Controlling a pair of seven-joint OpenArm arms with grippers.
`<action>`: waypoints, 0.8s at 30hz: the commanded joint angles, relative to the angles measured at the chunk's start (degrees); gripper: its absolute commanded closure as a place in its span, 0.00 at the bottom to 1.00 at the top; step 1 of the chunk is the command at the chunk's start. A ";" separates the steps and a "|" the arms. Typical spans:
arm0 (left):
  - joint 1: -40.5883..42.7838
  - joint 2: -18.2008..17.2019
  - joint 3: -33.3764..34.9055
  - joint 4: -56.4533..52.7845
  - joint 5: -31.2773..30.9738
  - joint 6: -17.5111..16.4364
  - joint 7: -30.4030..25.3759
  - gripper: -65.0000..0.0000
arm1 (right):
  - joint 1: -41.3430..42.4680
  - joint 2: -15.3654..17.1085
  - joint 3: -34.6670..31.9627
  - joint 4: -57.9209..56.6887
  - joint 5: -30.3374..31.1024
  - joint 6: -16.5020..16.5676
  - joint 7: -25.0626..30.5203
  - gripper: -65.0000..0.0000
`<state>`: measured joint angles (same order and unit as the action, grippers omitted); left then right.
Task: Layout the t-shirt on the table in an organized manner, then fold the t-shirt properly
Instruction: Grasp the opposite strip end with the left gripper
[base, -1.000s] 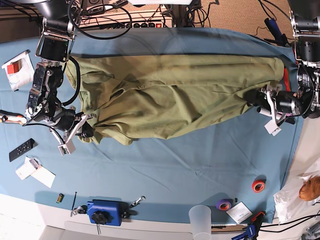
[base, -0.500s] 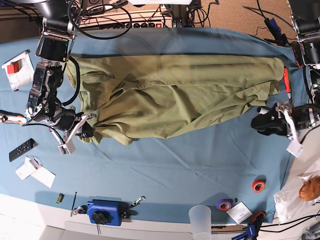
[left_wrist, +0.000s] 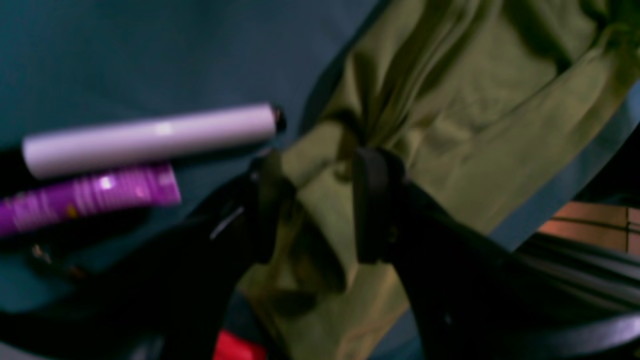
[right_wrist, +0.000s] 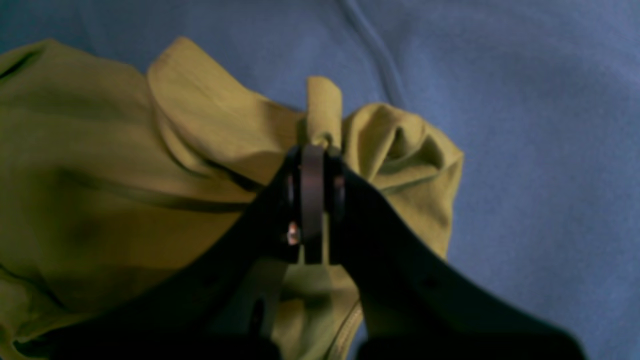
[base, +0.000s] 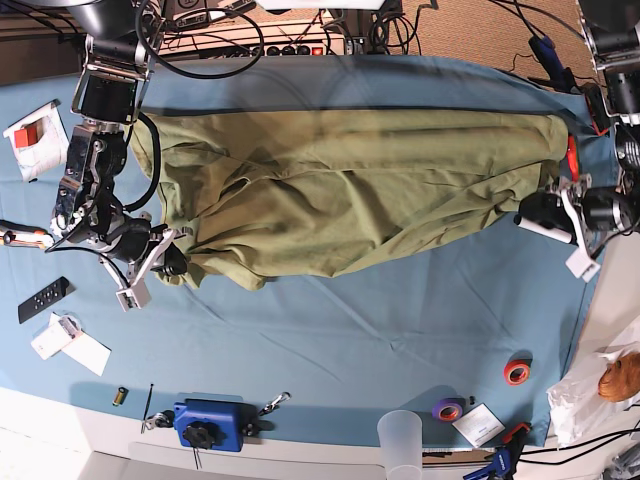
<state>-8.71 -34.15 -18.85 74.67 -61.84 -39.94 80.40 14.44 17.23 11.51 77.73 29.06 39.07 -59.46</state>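
Note:
The olive-green t-shirt (base: 350, 190) lies spread lengthwise across the teal table (base: 350, 340), creased along its near edge. In the base view my right gripper (base: 172, 262) is at the shirt's left near corner. The right wrist view shows that gripper (right_wrist: 314, 150) shut, pinching a fold of the t-shirt (right_wrist: 100, 175). My left gripper (base: 530, 211) is at the shirt's right end. In the left wrist view its fingers (left_wrist: 372, 200) stand apart, the gripper (left_wrist: 320, 165) open with a fold of the t-shirt (left_wrist: 475, 100) lying between them.
A white marker (left_wrist: 150, 135) and a purple tube (left_wrist: 90, 195) lie beside the left gripper. A red pen (base: 572, 158) lies by the shirt's right end. Along the front are a red tape roll (base: 517, 372), purple tape (base: 449, 408), a clear cup (base: 403, 440) and a blue clamp block (base: 210, 425). A remote (base: 43, 299) lies at the left.
My left gripper came off the shirt's right end, swung toward the table's front, and has returned to the shirt's corner. The right arm and its hold are unchanged.

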 joint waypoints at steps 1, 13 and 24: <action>-0.85 -1.22 -0.39 0.81 0.00 -0.06 -0.40 0.65 | 1.46 0.87 0.24 1.07 0.96 0.39 1.46 1.00; 0.61 0.28 -0.39 0.81 8.76 -0.06 -9.46 0.64 | 1.44 0.87 0.24 1.07 0.96 0.37 1.46 1.00; 0.59 1.92 -0.39 0.72 8.79 -0.06 -9.77 0.64 | 1.44 0.85 0.24 1.07 0.96 0.39 1.44 1.00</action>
<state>-7.16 -31.09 -18.85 74.67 -52.10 -39.92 71.46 14.44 17.23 11.51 77.73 29.04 39.07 -59.35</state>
